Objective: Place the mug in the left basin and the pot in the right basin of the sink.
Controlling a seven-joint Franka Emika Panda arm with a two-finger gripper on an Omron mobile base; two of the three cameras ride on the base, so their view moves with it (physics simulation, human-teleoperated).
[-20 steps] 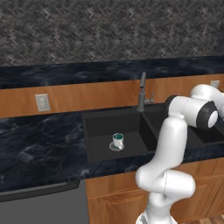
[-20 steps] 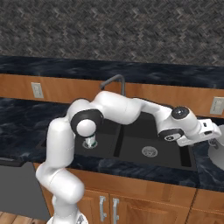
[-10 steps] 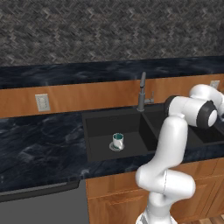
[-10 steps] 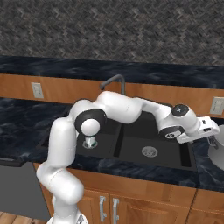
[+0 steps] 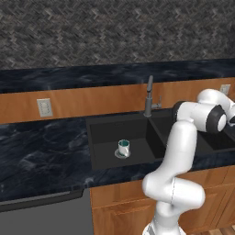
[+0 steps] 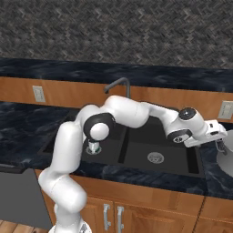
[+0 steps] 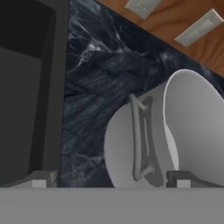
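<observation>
We see the mug (image 5: 123, 148) standing upright in the left basin (image 5: 105, 137) of the sink (image 6: 182, 169), on top of its drain. The pot (image 7: 175, 131) sits on the dark marble counter (image 7: 96, 78) just to the right of the right basin (image 6: 157, 152) (its looped side handle faces the hand camera). Our tool (image 7: 111, 178) is released, jaws spread wide, hovering close over the pot's handle side and grasping nothing.

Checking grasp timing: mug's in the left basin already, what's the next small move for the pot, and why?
Probably ease the open gripper forward onto the pot, then close. In the hand view the fingers straddle the pot's near side, its handle between them, not yet gripped. The pot sits on the counter, right of the sink.
</observation>
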